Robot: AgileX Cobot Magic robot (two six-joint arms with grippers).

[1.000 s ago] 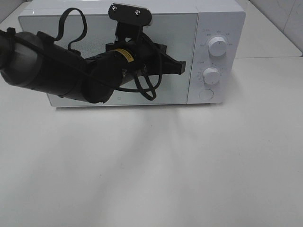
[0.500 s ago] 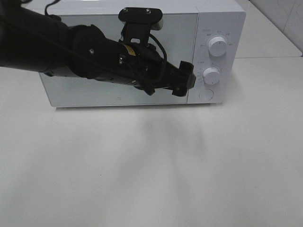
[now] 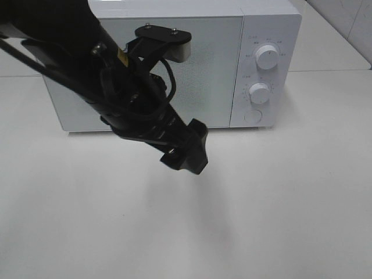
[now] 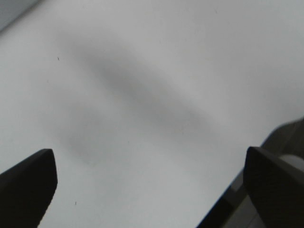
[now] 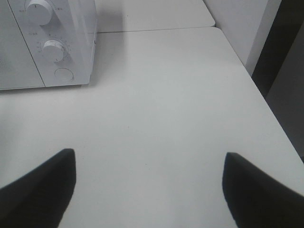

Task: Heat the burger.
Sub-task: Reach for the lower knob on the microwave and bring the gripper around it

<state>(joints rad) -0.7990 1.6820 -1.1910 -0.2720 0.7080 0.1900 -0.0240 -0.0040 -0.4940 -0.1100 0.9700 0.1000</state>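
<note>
The burger is not in view in any frame. The white microwave (image 3: 215, 70) stands at the back of the table with its door shut; it also shows in the right wrist view (image 5: 19, 66). My left gripper (image 3: 187, 152) hangs over the bare table in front of the microwave door. In the left wrist view its fingers stand wide apart with nothing between them, so the left gripper (image 4: 149, 185) is open and empty. My right gripper (image 5: 148, 187) is open and empty over the table to the right of the microwave. It is outside the exterior high view.
The microwave has two round knobs, the upper knob (image 3: 267, 56) and the lower knob (image 3: 260, 92), and a round button (image 3: 253, 115) below them. The white table (image 3: 290, 203) runs to an edge at the right (image 5: 256, 90). My left arm (image 3: 87, 64) covers part of the door.
My left arm has swung down and forward, away from the microwave's door and control panel, to above the table in front of it. The microwave door stays shut.
</note>
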